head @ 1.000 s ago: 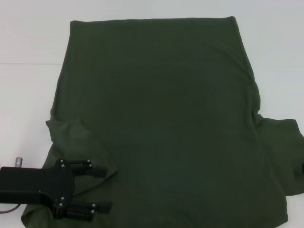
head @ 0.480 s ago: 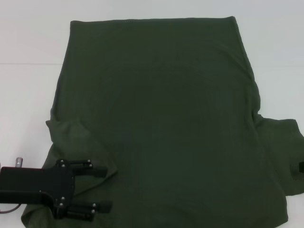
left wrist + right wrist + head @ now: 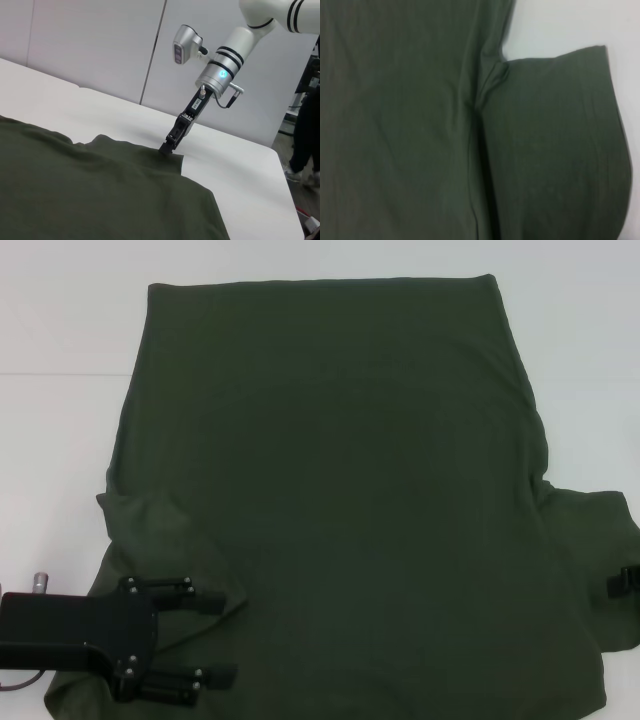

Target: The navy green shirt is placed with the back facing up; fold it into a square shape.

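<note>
My two grippers sit at the sleeves of the shirt, which is spread flat on the white table.

My left gripper hovers with fingers spread apart over the left sleeve, the dark olive cloth smooth and plain beyond it. At the far right edge my right gripper has pushed further into sight than half a second ago, tip touching the right sleeve; I cannot tell whether it is clenched. The shirt itself has not shifted.
</note>
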Tool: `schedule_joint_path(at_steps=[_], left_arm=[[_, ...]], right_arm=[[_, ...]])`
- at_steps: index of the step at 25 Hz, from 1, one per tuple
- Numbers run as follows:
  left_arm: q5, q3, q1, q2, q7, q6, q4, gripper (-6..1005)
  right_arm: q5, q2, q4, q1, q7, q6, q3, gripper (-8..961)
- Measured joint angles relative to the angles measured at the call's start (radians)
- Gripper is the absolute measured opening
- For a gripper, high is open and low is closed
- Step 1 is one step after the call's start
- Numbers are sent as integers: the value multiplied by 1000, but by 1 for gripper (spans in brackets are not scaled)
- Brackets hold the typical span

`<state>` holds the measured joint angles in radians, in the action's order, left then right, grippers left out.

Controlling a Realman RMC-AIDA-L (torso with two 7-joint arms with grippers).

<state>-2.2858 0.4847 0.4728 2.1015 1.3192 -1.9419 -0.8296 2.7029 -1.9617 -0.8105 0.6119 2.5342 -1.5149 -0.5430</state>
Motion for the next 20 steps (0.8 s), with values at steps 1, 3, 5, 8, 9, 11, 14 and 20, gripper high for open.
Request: schedule_joint_path(at_steps=[1,3,5,8,9,11,14,20], left_arm=[[0,0,0,0,0,0,0,843],[-1,0,-1,0,0,0,0,843],[-1,0,0,0,0,0,0,843],[-1,0,0,0,2,0,0,843],[-1,0,1,0,4,1,0,843],[-1,0,1,0,8,2,-1,843],[-1,0,1,0,9,2,-3,843],[-1,0,1,0,9,3,-2,843]], right_arm=[[1,0,1,1,0,0,0,843],[2,2,1,2,0,0,0,841],[2,3,2,2,0,-1,0,840],[2,5,2,1,0,-4,0,838],[2,5,2,0,1,-4,0,837],[3,6,2,-2,1,-3,-1,836],[3,6,2,-5,-3,-1,-22,769],[3,6,2,-6,5,2,-49,636]])
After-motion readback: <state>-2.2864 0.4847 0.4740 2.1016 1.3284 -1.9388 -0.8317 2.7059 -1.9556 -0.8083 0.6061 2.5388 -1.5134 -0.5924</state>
